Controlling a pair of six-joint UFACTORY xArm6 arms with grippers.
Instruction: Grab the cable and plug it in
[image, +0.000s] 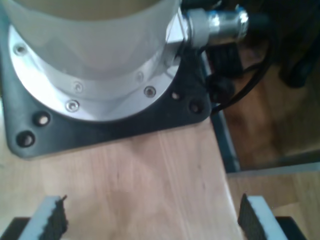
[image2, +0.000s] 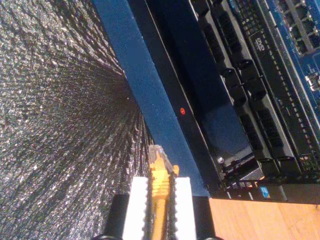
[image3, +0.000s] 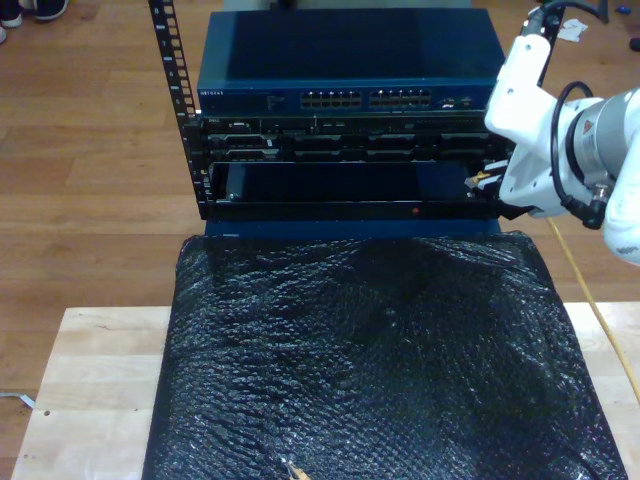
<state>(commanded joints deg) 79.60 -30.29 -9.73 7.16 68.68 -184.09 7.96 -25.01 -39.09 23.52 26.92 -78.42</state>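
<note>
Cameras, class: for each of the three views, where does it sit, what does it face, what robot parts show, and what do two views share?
First wrist view: on my first pincer, facing an arm's base plate on the wooden table.
Second wrist view: on my second pincer, facing the equipment rack.
Exterior view: overhead, facing the black mat; a white arm shows.
Shared: rack and cable appear in second wrist and exterior views.

We count one cable (image2: 161, 187), yellow-orange, with two plugs (image2: 156, 153) showing. We have two grippers: my first gripper (image: 152, 217) and my second gripper (image2: 160, 207). One equipment rack (image3: 345, 110) stands off the far edge of the table, and it holds one blue network switch (image3: 350, 60) on top. One black foam sheet (image3: 370, 360) covers the one wooden table (image3: 85, 385). One arm base plate (image: 110, 125) sits bolted on the wood. One small red logo sits on the rack's front.
</note>
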